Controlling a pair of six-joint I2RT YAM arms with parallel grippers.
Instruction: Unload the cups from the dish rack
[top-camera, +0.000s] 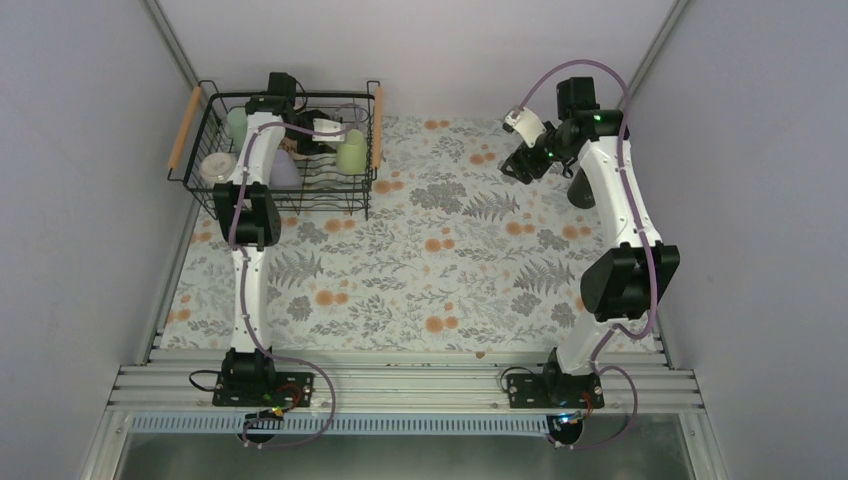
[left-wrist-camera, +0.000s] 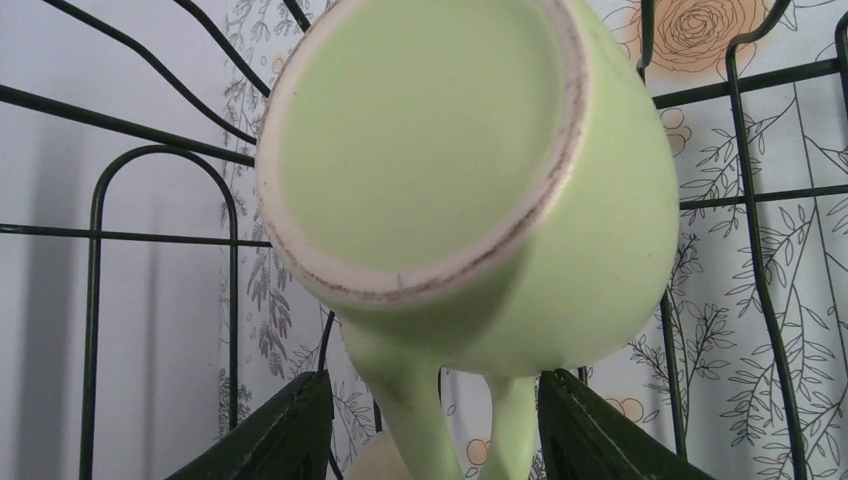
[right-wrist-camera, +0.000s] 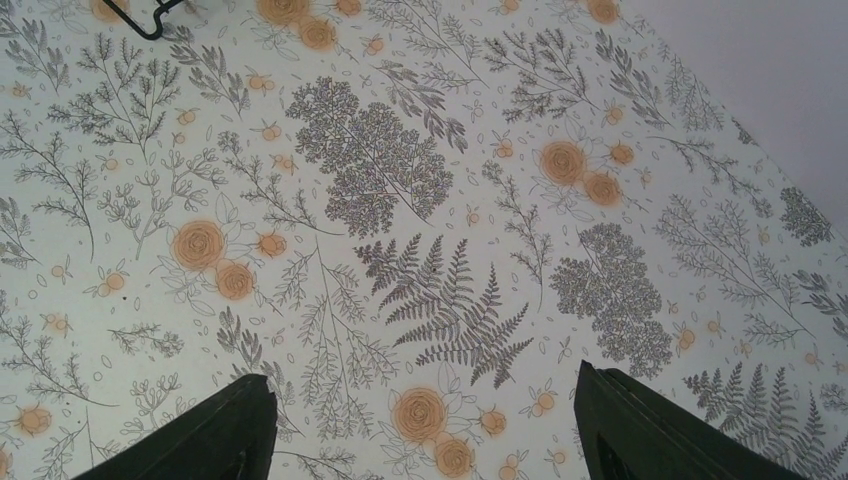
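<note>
The dish rack (top-camera: 200, 185) stands at the far left of the table, with orange-brown handles. A light green mug (top-camera: 351, 152) sits in its right end; a mint green cup (top-camera: 237, 123), a lavender cup (top-camera: 283, 170) and a pale cup (top-camera: 214, 166) are also inside. My left gripper (top-camera: 337, 140) reaches into the rack beside the light green mug. In the left wrist view the mug (left-wrist-camera: 560, 250) shows its base, and its handle (left-wrist-camera: 420, 410) hangs between my open fingers (left-wrist-camera: 285, 430), untouched. My right gripper (top-camera: 520, 165) is open and empty above the table (right-wrist-camera: 425, 430).
The rack's wires (left-wrist-camera: 95, 300) surround the mug closely. A rack corner (right-wrist-camera: 150, 20) shows at the top left of the right wrist view. A dark shape (top-camera: 578, 188) beside the right arm may be a black cup. Grey walls close in on three sides of the table.
</note>
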